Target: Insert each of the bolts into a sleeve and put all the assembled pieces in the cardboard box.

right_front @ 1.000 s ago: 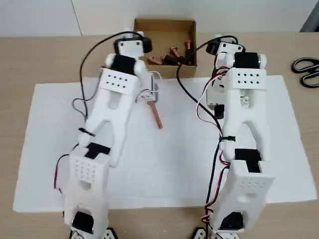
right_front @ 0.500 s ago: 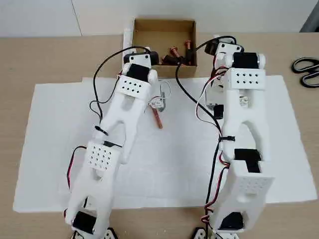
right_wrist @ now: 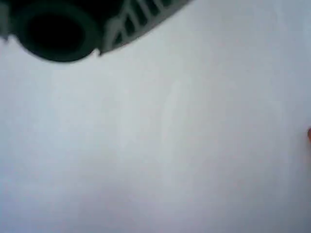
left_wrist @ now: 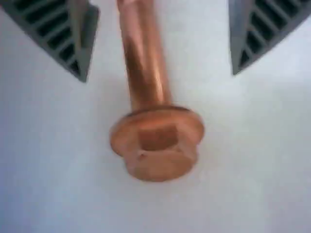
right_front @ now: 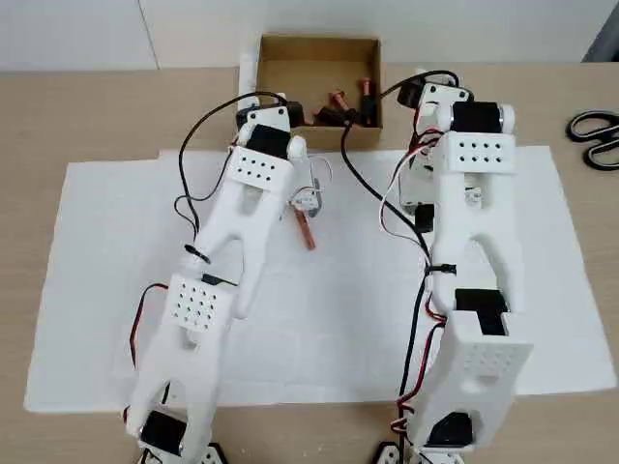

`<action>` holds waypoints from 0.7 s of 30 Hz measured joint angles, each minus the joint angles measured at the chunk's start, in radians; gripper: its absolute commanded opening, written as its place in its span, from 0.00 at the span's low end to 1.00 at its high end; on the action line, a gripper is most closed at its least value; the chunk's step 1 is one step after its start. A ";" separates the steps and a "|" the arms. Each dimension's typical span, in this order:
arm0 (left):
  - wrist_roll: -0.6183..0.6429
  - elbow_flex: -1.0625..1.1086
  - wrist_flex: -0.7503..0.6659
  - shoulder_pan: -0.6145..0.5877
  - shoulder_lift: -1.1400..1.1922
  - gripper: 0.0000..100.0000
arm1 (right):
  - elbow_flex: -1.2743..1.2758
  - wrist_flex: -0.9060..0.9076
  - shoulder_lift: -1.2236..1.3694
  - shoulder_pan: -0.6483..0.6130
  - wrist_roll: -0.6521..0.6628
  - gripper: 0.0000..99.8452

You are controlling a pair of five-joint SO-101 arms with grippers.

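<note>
While my left gripper (left_wrist: 159, 70) hangs open astride the copper bolt (left_wrist: 155, 141), lying on the white sheet (right_front: 338, 309) short of the cardboard box (right_front: 319, 41), I judge pickup is in hand; next, close squarely on the shank (whether the right gripper (right_wrist: 92, 39) grips the dark sleeve (right_wrist: 58, 34), I can't tell).

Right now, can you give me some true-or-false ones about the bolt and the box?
The bolt lies on the white sheet. True.
The left end effector is shut on the bolt. False: it is open, astride the bolt and not touching it.
The box is empty. False: it holds several copper pieces.
The scissors lie on the table, off the sheet. True.
</note>
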 measured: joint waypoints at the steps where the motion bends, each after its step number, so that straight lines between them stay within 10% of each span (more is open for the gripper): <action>1: 0.000 0.000 0.000 0.000 0.000 0.18 | 0.000 0.000 0.000 0.000 0.000 0.00; 21: 0.006 0.100 -0.130 0.002 -0.005 0.07 | 0.015 0.000 0.000 0.000 0.000 0.00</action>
